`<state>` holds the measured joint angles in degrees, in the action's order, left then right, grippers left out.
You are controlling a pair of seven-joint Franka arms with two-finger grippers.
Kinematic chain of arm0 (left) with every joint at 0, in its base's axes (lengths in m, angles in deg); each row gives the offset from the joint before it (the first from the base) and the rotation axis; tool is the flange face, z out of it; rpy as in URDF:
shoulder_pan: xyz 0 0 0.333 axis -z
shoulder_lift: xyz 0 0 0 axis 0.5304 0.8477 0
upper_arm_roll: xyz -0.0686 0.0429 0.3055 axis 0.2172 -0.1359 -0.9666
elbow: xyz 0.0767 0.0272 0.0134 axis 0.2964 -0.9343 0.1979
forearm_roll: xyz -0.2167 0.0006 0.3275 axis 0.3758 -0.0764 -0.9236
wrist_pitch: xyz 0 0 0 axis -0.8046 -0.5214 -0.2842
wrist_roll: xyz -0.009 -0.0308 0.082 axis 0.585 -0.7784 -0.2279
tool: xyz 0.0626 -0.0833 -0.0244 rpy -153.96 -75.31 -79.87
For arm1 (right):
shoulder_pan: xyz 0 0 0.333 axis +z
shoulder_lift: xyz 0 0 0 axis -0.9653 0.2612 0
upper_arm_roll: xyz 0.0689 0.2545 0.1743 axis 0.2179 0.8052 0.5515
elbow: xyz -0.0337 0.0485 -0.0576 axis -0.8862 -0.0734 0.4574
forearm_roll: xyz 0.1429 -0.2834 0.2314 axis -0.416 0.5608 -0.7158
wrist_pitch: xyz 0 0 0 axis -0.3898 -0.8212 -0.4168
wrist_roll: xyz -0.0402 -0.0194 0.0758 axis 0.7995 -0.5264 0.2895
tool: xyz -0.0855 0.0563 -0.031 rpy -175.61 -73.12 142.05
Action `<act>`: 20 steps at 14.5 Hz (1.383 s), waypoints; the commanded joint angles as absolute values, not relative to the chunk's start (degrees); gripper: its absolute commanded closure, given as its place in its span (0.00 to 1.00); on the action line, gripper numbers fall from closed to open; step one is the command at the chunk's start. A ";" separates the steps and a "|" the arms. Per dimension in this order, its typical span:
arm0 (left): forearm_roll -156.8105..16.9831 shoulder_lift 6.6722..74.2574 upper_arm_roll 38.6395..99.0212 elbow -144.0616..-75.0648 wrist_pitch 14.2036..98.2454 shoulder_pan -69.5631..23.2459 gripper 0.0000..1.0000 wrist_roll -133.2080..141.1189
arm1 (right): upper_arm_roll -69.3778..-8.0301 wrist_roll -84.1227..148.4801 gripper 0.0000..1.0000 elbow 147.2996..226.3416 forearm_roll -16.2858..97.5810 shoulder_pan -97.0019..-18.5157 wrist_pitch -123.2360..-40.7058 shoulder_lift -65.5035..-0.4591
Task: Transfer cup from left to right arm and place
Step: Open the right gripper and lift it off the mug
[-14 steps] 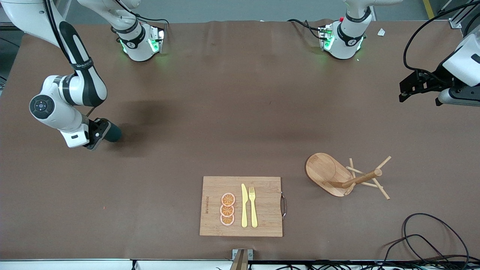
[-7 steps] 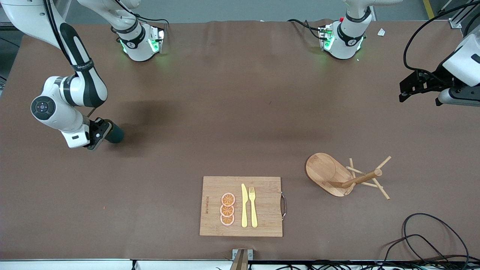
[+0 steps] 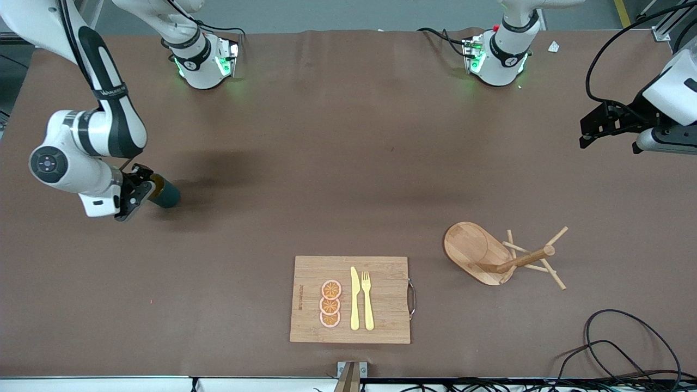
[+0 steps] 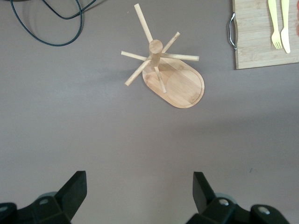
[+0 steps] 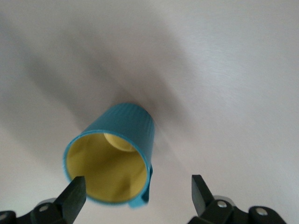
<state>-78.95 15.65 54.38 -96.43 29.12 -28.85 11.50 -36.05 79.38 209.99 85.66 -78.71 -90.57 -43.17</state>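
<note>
- The right pincer (image 5: 138,186) is standing spread, pinching nothing, one fingertip (image 5: 74,193) crowding the rim of the small ribbed teal cup with the mustard inside (image 5: 122,135); a sideways swing is risking tipping it.
- The cup is sitting on the brown worktop (image 3: 326,163), mid-height in the front view, at the right arm's end.
- The left pincer (image 4: 139,182) is waiting, spread, over its own end.

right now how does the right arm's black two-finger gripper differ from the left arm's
The right gripper sits low, fingertips at the small teal ribbed cup; the left gripper waits high, nothing near it. The right gripper is at its arm's end of the table, the left gripper at its own. Both are open and empty.
</note>
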 commanded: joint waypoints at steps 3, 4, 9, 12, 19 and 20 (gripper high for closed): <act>-80.05 15.63 54.37 -95.90 29.15 -28.61 0.00 11.46 | -35.28 62.95 0.00 202.68 80.93 -76.62 -75.97 -48.70; -80.05 15.63 54.37 -95.90 29.15 -28.69 0.00 11.46 | -35.28 57.87 0.00 201.80 80.75 -75.83 -74.21 -50.28; -80.05 15.63 54.37 -95.90 29.15 -28.69 0.00 11.55 | -35.28 37.37 0.00 192.07 80.57 -71.69 -61.13 -53.55; -79.96 15.63 54.37 -95.90 29.15 -28.78 0.00 11.90 | -36.15 36.82 0.00 185.56 77.77 -73.35 -55.40 -53.46; -79.96 15.63 54.37 -95.81 29.24 -28.78 0.00 11.72 | -36.16 33.47 0.00 173.86 76.18 -78.45 -49.23 -51.54; -79.96 15.63 54.37 -95.81 29.24 -28.78 0.00 11.72 | -36.16 33.39 0.00 172.36 76.44 -78.81 -49.14 -50.13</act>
